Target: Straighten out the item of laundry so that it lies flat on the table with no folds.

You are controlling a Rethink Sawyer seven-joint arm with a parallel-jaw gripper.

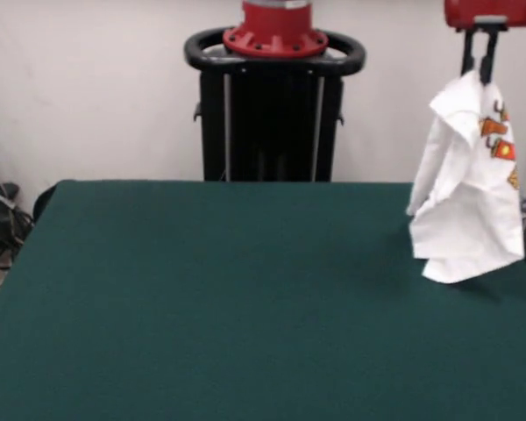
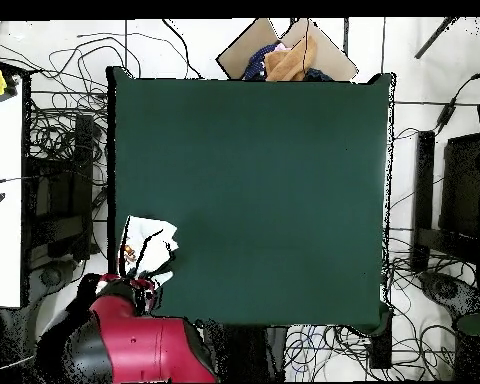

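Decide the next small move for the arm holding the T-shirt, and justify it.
Probably carry the T-shirt toward the table's middle before lowering it: the gripper holds it bunched and hanging at the table's edge, where it could not spread flat.

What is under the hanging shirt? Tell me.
Only bare green table, near its edge. The shirt hangs from the shut jaws of the gripper; whether its hem touches the felt is unclear.
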